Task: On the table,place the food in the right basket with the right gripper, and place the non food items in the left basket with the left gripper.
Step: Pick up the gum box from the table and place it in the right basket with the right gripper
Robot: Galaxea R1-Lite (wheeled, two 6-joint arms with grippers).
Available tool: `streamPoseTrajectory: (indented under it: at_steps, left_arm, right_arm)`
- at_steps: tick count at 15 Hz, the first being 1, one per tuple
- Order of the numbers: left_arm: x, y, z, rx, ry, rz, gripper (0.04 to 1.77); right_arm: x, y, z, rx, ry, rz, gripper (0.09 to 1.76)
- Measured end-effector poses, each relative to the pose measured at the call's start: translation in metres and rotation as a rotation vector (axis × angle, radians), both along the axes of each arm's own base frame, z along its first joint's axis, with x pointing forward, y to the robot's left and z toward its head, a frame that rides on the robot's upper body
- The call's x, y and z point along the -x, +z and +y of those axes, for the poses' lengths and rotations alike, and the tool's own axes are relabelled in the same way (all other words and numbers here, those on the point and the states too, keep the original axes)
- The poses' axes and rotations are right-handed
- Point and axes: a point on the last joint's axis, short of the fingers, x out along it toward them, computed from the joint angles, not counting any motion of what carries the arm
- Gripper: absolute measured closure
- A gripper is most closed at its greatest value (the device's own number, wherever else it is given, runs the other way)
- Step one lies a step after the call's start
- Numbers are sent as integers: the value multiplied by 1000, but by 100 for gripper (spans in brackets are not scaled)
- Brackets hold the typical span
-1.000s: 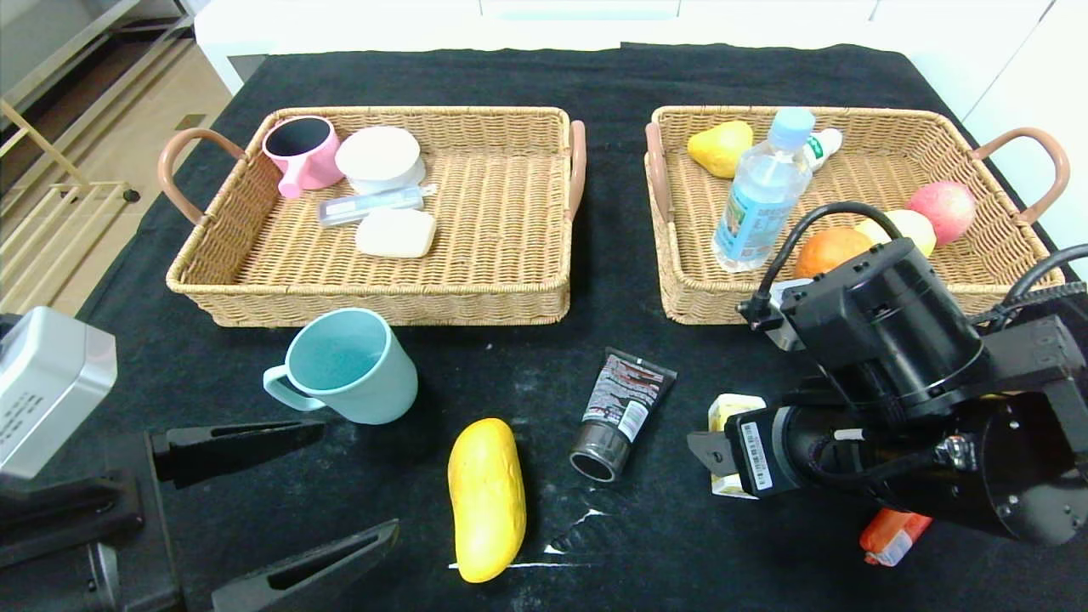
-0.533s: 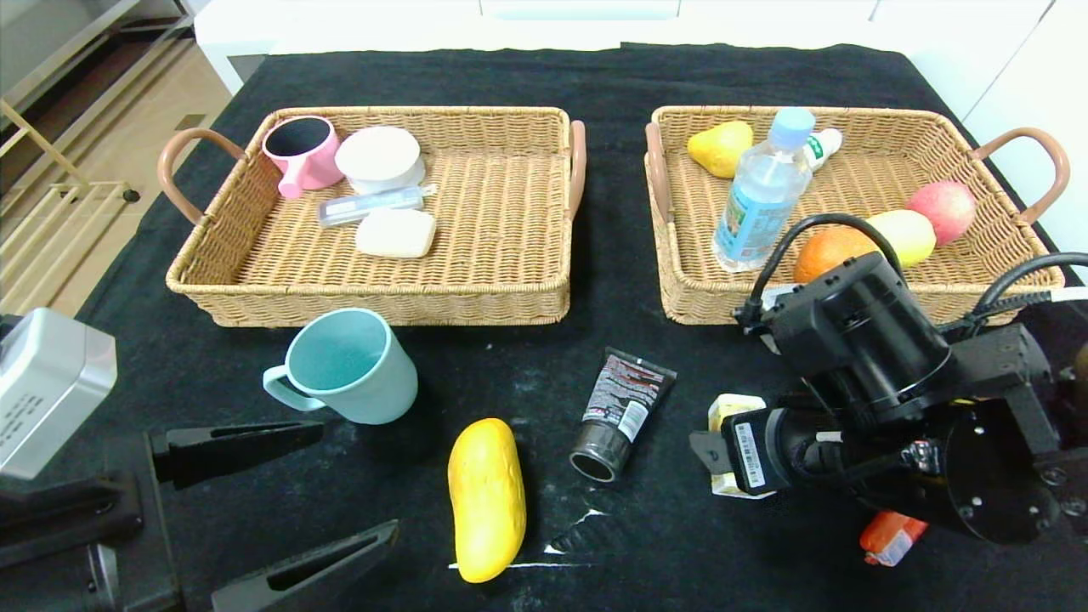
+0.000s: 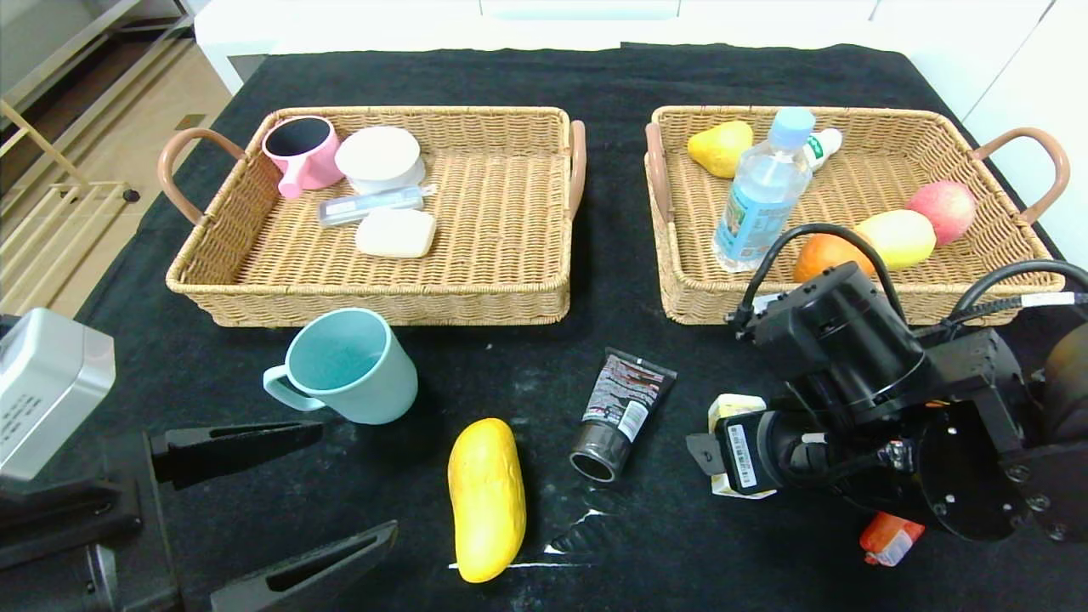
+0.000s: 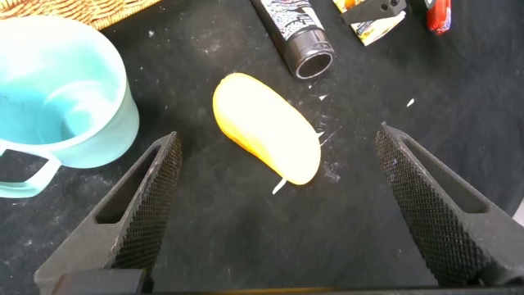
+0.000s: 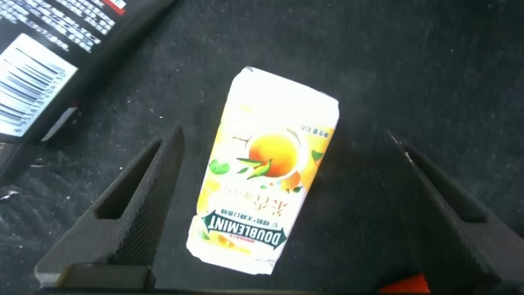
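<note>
My right gripper [image 5: 286, 229] is open and hangs just above a white-and-yellow Doublemint gum pack [image 5: 266, 192], one finger on each side. In the head view the pack [image 3: 729, 410] lies in front of the right basket [image 3: 850, 111], mostly hidden under the right wrist. My left gripper [image 3: 359, 480] is open and empty at the near left. A yellow mango [image 3: 486, 497] lies on the table beyond its fingertips [image 4: 164, 164]. A teal mug [image 3: 348, 365] stands before the left basket [image 3: 382, 293]. A black tube [image 3: 620, 412] lies between the mango and the pack.
An orange-red packet [image 3: 888, 540] lies at the near right under the right arm. The right basket holds a water bottle [image 3: 761, 191] and several fruits. The left basket holds a pink cup [image 3: 299, 153], a white tub, a clear case and a soap bar.
My right arm has moved down and a little left over the gum pack. The left arm and the table's objects have not moved.
</note>
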Motion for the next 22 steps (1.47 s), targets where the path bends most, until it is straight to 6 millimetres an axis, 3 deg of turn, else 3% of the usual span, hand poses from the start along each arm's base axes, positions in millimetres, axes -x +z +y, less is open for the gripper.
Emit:
streamPoseTrajectory:
  at_steps: [5, 8, 11, 22]
  left_arm:
    - [0, 0, 0, -1, -1, 2, 9]
    - [0, 0, 0, -3, -1, -1, 9]
    - [0, 0, 0, -5, -2, -3, 9]
    - [0, -1, 0, -7, -3, -3, 9]
  right_arm:
    - [-2, -3, 1, 6, -3, 8, 14]
    - [-4, -5, 2, 7, -6, 11, 66]
    - [-5, -7, 3, 11, -8, 15, 99]
    - [-8, -11, 5, 18, -13, 24, 103]
